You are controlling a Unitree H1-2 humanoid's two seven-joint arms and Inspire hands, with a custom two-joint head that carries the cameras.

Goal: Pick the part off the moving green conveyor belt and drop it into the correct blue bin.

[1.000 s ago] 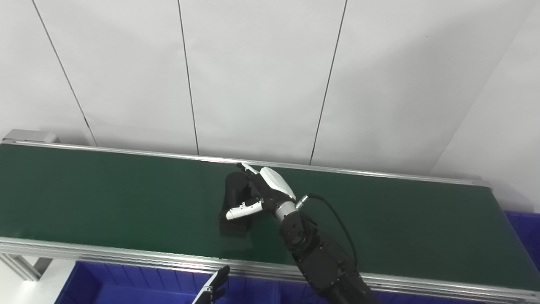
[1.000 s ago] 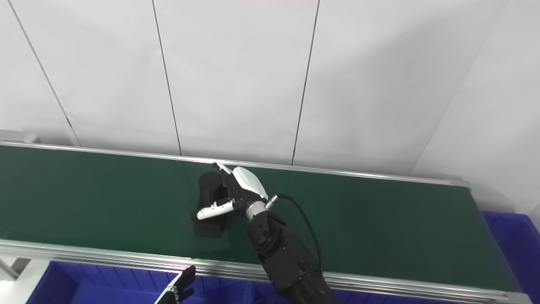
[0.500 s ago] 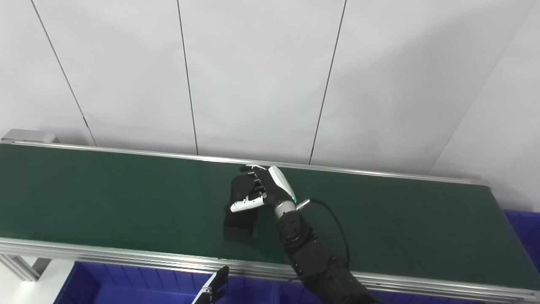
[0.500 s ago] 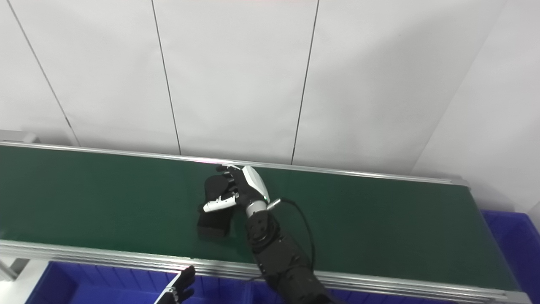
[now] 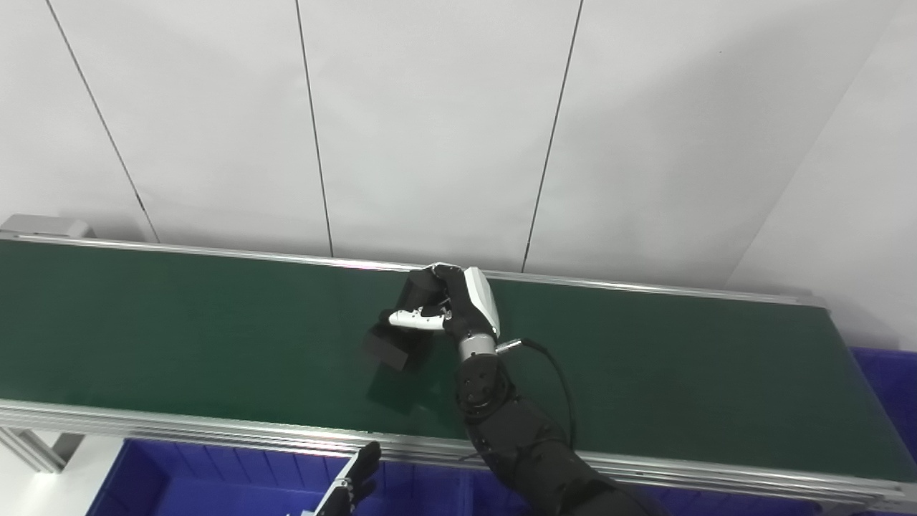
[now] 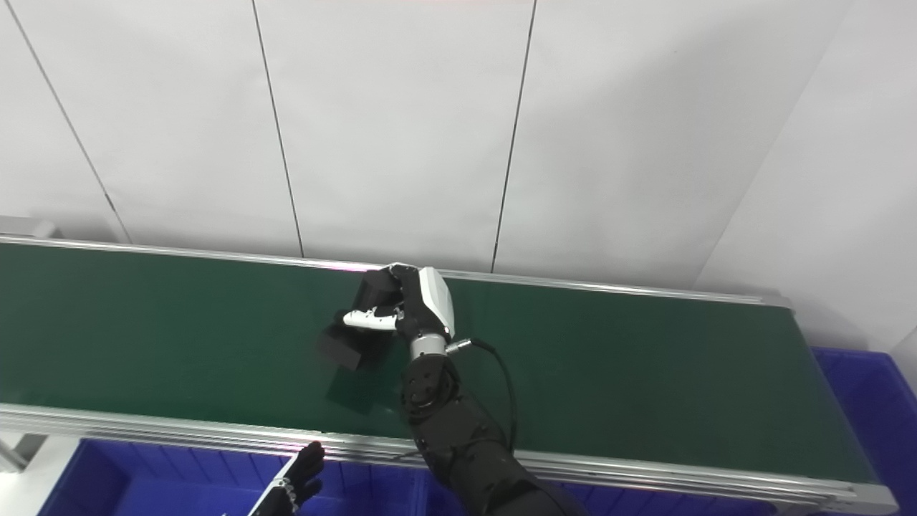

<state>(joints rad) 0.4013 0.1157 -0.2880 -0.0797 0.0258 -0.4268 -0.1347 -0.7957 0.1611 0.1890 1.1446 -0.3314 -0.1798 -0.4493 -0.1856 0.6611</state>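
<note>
The part is a black block with a round top (image 5: 401, 333), also in the right eye view (image 6: 354, 330). My right hand (image 5: 448, 308) is shut on the black part and holds it tilted, lifted a little above the green conveyor belt (image 5: 179, 330); its shadow lies on the belt below. My left hand (image 5: 351, 487) shows only as fingertips at the bottom edge over a blue bin (image 5: 186, 480), and I cannot tell if it is open.
Blue bins sit below the belt's near rail (image 5: 215, 433), and another blue bin (image 6: 867, 401) stands at the belt's right end. A white panelled wall rises behind the far rail.
My right hand has closed around the black part and lifted it off the belt, tilting it. The camera has shifted slightly. The left hand stays low.
</note>
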